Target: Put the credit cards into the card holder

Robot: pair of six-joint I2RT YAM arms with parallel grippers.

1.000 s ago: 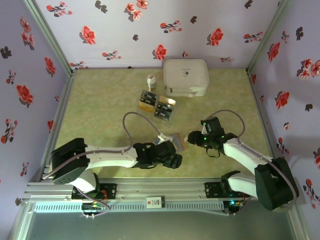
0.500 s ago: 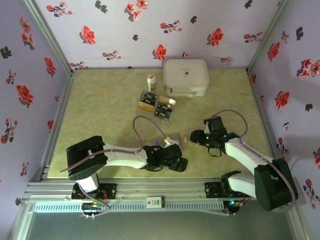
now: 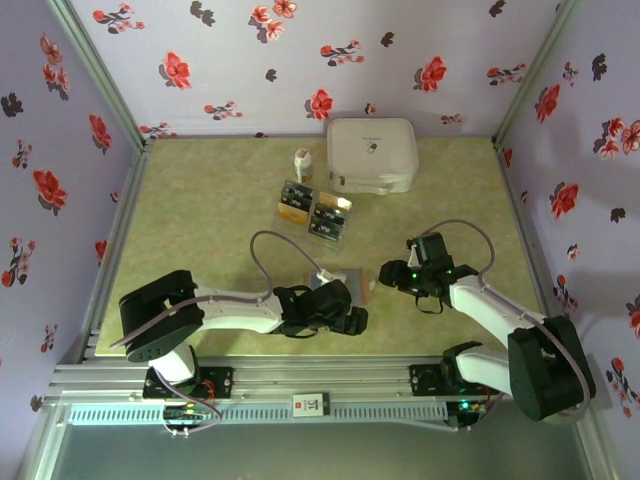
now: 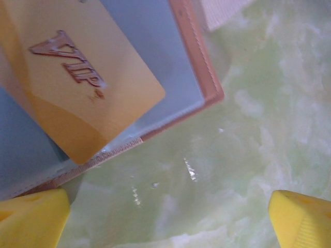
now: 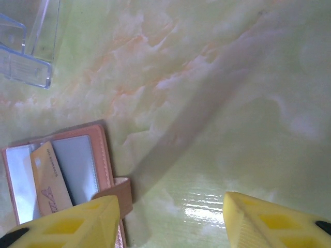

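**L gripper** (image 3: 345, 314): jaws fully apart, nothing between. In the L wrist view, yellow fingertips (image 4: 31, 217) sit at the bottom corners w/ bare table (image 4: 248, 134) between.
Pose: L arm (image 3: 230, 312) lies low along the near edge and reaches right from its base. The gripper head is on the near side of the card holder (image 3: 350, 280).

**R gripper** (image 3: 385, 273): jaws apart, nothing held. In the R wrist view the fingers (image 5: 67, 225) are blocky matte yellow plastic w/ bare table between.
Pose: R arm (image 3: 490, 310) is bent at the elbow, forearm running up-left from its base. The gripper is just right of the holder; contact cannot be told.

**Card holder:** open flat on the table, between the two grippers, in the near-centre area.
- Rim: reddish-brown, leather-like, w/ stitched edge and rounded corners.
- Inside: grey-blue, smooth, slightly glossy.
- Strap tab (image 5: 116, 194): projects from one side.

**Gold card** (image 4: 77, 77): lies on the holder's inside, tilted vs. its edges.
- Smooth gold-orange face w/ a darker band at one end, rounded corners, raised "VIP" lettering.
- Whether it is in a pocket cannot be told.

**Other credit cards** (image 3: 315, 210): cluster at mid-table, black w/ pale marks plus gold, well apart from the holder. A clear plastic piece (image 5: 23, 51) shows in the R wrist view.

**Farther back:** small white bottle (image 3: 302, 163), and beside it a white rounded case (image 3: 372, 155).

**Table surface:** pale green, marbled, glossy.
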